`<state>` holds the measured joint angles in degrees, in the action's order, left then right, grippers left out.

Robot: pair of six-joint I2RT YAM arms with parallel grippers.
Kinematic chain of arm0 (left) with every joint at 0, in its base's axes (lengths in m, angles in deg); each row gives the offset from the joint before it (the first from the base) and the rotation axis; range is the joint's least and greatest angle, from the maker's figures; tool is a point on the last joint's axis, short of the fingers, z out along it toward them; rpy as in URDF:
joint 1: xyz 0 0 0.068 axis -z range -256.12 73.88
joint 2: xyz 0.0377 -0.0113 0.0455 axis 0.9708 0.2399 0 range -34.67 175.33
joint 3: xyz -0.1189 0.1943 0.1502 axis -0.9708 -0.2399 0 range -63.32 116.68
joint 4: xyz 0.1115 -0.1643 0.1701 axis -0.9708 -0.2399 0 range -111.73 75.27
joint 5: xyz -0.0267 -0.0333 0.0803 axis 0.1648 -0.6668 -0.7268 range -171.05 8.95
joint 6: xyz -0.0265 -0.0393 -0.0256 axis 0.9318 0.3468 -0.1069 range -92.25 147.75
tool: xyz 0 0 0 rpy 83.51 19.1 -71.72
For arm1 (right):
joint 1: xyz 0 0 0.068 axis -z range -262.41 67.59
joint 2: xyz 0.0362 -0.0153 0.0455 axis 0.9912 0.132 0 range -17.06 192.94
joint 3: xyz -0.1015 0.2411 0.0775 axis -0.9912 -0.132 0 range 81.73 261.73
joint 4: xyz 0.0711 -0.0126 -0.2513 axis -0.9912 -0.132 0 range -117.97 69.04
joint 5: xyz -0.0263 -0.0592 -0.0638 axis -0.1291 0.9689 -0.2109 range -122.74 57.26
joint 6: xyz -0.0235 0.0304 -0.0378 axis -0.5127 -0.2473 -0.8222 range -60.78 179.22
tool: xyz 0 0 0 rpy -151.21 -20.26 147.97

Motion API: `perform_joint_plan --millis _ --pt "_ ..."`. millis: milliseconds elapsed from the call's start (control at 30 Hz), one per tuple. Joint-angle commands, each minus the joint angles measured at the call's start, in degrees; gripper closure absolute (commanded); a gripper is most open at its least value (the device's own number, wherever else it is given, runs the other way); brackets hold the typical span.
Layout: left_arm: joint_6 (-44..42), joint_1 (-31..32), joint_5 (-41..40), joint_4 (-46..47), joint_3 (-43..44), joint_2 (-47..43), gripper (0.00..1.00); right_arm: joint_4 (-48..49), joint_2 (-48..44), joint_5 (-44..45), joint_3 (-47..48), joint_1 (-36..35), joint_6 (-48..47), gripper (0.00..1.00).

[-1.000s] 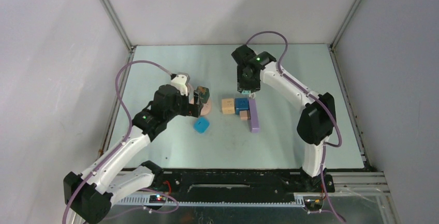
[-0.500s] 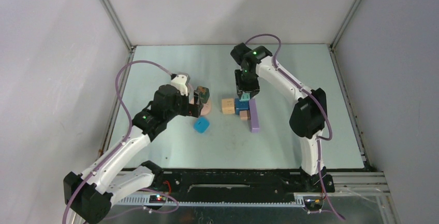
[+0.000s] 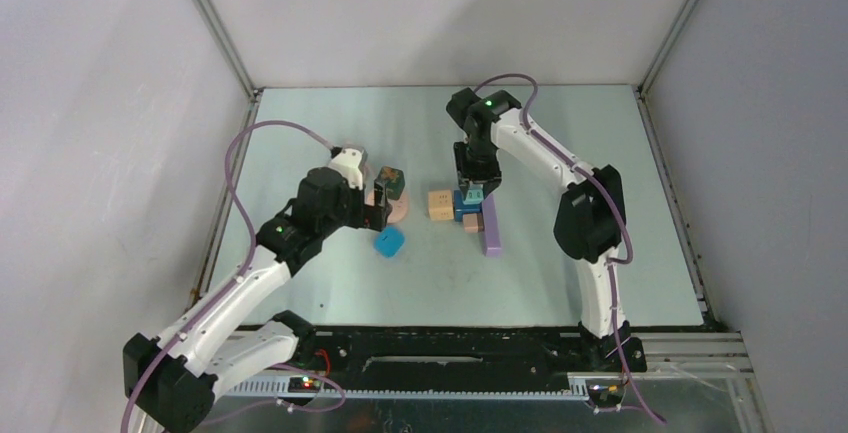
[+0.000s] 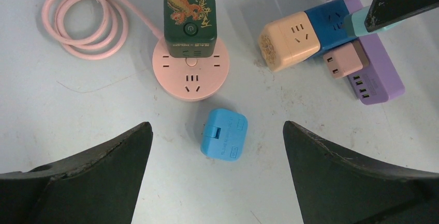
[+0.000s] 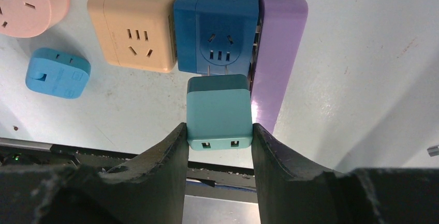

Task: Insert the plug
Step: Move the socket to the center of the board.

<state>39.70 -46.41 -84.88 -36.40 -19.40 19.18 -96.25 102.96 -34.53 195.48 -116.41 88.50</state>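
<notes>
**Teal plug poised at the blue socket cube**

The right gripper, the nearer arm, clamps the teal plug by its two sides, jaws partly closed. The blue socket cube lies straight ahead of the fingertips. The plug's long axis runs along the fingers, and its prongs are just at the cube's facing slots, seemingly not yet seated. The left gripper hangs well apart, jaws spread wide, holding nothing
</notes>
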Motion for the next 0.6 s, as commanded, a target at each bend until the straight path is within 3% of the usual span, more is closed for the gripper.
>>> perform_joint_plan --millis 0,567 --pt "-1.3 -0.4 0.3 0.8 -0.8 -1.5 0.0 -0.8 0.7 -1.9 1.0 0.1 -0.7 1.0" --pt "-1.0 -0.4 0.5 1.2 -1.4 -2.3 0.0 -1.5 1.3 -0.9 -0.7 1.2 -1.4 1.0"
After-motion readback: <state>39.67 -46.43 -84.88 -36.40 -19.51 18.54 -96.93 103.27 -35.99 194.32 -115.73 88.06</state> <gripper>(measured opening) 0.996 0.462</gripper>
